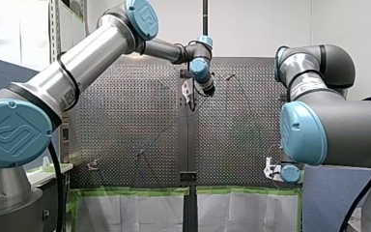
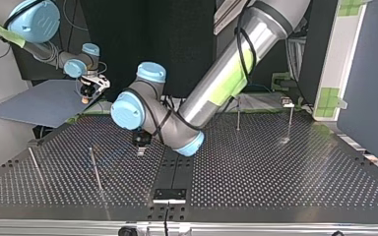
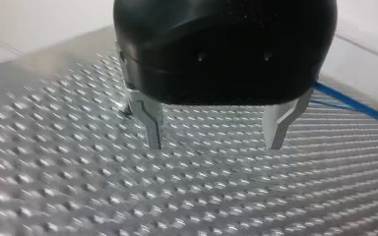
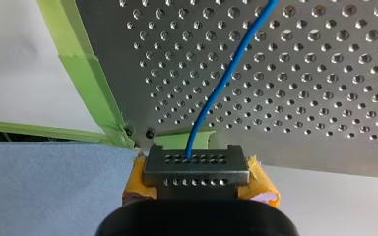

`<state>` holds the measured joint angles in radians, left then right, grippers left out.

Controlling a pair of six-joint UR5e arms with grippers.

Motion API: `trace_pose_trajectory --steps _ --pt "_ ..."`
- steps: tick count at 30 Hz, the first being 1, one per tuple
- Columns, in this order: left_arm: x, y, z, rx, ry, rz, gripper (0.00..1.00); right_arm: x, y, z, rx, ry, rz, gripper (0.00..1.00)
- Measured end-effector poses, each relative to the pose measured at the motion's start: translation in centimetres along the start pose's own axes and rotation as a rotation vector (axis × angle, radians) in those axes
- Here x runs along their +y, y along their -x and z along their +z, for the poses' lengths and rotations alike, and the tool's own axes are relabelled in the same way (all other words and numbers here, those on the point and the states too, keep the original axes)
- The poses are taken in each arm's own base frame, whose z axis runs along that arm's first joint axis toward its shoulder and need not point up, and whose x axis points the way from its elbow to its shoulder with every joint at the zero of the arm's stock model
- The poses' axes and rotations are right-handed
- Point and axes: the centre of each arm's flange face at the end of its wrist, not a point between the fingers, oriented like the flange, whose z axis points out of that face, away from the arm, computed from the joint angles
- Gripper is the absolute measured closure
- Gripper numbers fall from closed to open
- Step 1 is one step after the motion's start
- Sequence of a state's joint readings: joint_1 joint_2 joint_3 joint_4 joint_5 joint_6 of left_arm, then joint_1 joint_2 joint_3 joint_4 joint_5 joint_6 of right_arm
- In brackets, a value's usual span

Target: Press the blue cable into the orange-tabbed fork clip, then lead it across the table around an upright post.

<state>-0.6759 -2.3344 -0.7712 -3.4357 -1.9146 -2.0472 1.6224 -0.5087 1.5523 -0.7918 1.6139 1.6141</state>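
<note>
The blue cable [image 4: 221,83] runs over the perforated table [image 4: 325,73] and ends between the yellow pads of my right gripper [image 4: 197,162], which is shut on it at the table's taped corner. In the top view, my right gripper [image 2: 86,91] hangs off the table's far left corner. My left gripper [image 3: 216,145] is open, its metal fingers [image 3: 152,130] just above the plate with nothing between them. A stretch of blue cable [image 3: 354,104] lies beside it. My left gripper [image 2: 140,142] sits near the table's middle. I cannot make out the fork clip.
Thin upright posts stand at the top view's left [image 2: 96,169] and far right [image 2: 289,123], with another [image 2: 237,115] nearby. A black strip [image 2: 174,169] runs down the table's middle. Green tape [image 4: 86,73] lines the edge, and a blue-grey sheet [image 2: 44,103] lies beyond the corner.
</note>
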Motion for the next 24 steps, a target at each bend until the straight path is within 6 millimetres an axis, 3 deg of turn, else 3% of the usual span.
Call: trace_pose_trajectory --steps 12,24 --pt "1.1 -2.5 -0.9 0.179 -0.017 -0.073 0.0 -0.1 -0.1 0.0 0.001 0.002 0.0 1.0" --pt "0.4 -1.3 -2.9 0.278 -0.061 -0.171 0.0 -0.1 -0.1 0.1 0.002 0.002 0.0 1.0"
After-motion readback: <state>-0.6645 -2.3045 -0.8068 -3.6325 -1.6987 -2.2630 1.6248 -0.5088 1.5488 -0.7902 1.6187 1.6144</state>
